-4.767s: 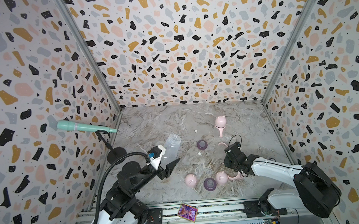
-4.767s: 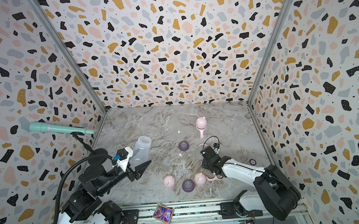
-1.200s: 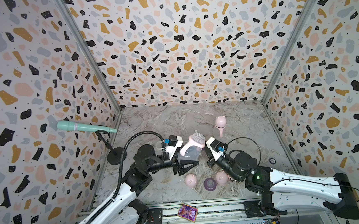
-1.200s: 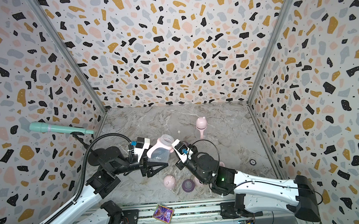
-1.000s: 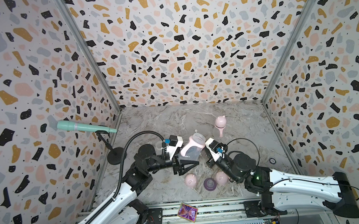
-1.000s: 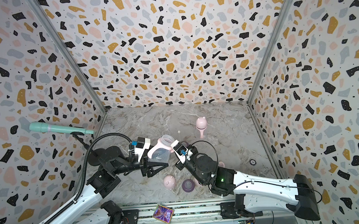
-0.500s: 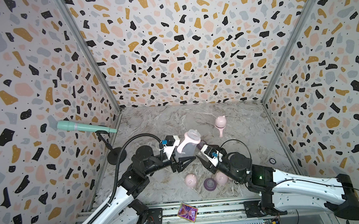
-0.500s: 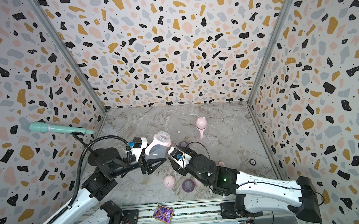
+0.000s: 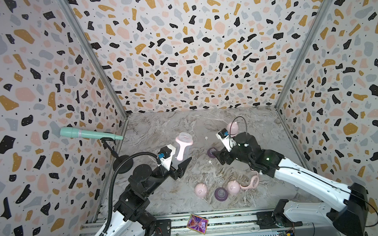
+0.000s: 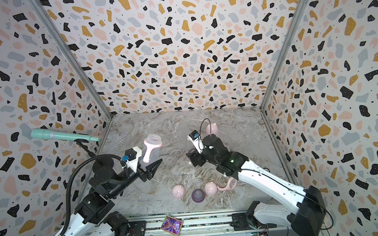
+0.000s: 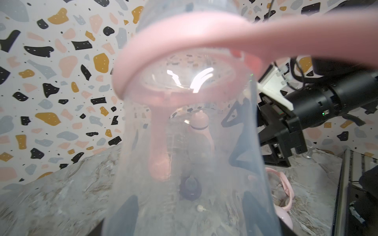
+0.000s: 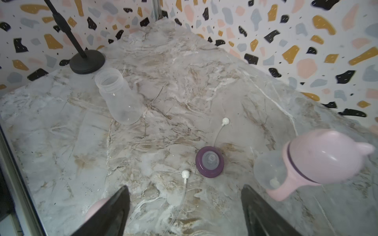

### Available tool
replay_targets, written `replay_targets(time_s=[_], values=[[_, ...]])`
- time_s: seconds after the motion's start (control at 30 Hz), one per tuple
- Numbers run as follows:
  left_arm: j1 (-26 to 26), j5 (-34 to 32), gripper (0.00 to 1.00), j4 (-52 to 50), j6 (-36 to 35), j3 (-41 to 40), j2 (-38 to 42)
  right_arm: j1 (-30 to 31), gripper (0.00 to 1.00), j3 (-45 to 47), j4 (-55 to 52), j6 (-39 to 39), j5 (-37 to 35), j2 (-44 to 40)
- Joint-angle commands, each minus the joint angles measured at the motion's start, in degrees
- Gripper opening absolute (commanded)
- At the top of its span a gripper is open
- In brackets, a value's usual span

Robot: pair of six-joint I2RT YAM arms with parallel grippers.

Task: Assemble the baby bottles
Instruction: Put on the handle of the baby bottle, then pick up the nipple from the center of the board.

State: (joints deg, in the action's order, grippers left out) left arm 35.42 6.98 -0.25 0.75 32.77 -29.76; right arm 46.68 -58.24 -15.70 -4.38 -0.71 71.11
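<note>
Though shut before — right tool (image 12: 184, 187) now wide.

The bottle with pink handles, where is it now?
In both top views the bottle is held mouth up above the table, on its left half, by the left gripper; a purple teat ring lies to its right.

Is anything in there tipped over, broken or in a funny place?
Nothing looks broken or spilled. The oddest thing is a colourful card lying crooked on the metal rail at the front, away from everything else. A loose pink handled collar lies flat beside a pink cap, not yet on a bottle.
</note>
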Motion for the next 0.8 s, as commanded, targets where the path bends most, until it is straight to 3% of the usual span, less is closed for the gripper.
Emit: replay_targets(time_s=[0.0, 0.3, 0.77], values=[[-0.18, -4.79, 0.39, -0.28, -0.72, -0.56, 3.59, -1.08, 0.90, -4.67, -9.68, -1.88, 1.71, 8.15], [-0.18, -5.21, 0.39, -5.20, 0.56, -1.14, 10.19, -6.08, 0.95, -14.53, -9.52, -9.17, -2.43, 26.37], [-0.18, -4.12, 0.39, -5.55, 0.83, -2.09, 11.82, -7.74, 0.93, -22.66, -11.16, -9.89, -0.40, 39.50]])
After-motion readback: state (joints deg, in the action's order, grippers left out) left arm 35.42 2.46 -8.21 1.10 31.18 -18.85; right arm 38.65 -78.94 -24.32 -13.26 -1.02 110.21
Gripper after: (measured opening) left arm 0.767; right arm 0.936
